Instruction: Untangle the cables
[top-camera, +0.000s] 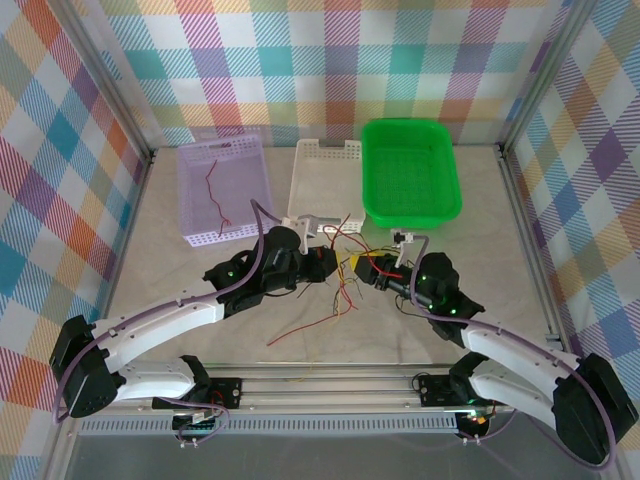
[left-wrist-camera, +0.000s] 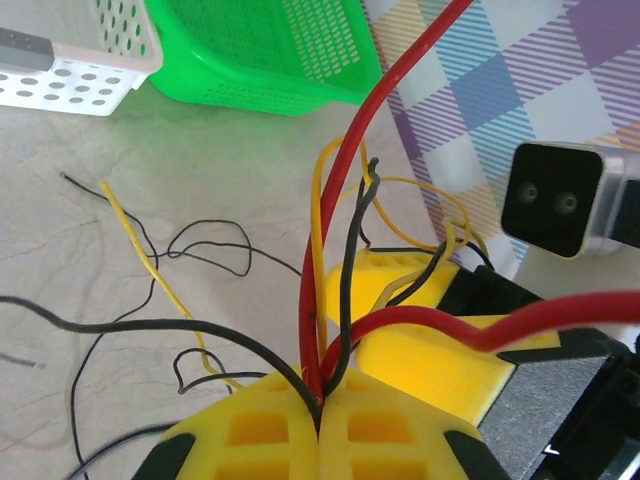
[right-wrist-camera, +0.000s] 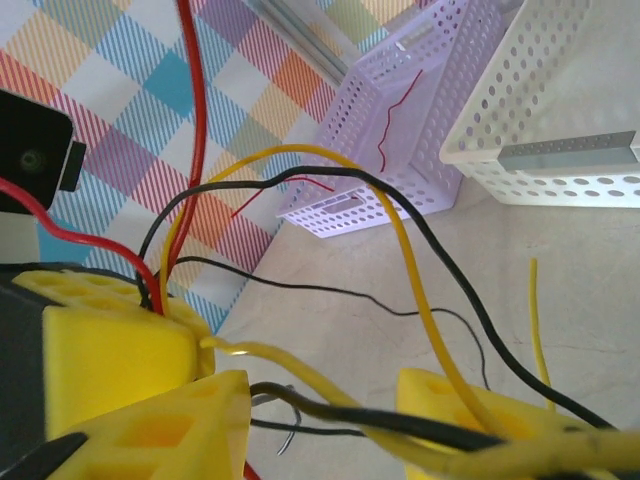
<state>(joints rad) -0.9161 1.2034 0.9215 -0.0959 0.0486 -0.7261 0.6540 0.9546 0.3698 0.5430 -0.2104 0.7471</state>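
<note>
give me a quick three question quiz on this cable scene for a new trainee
1. True or false: a red wire lies inside the lilac basket.
2. In the top view, which basket stands farthest right? A white basket, B green basket, C lilac basket.
3. Fill in the blank: the jaws of the left gripper are ____ on the cables.

Key: 1 true; 2 B; 3 shut.
</note>
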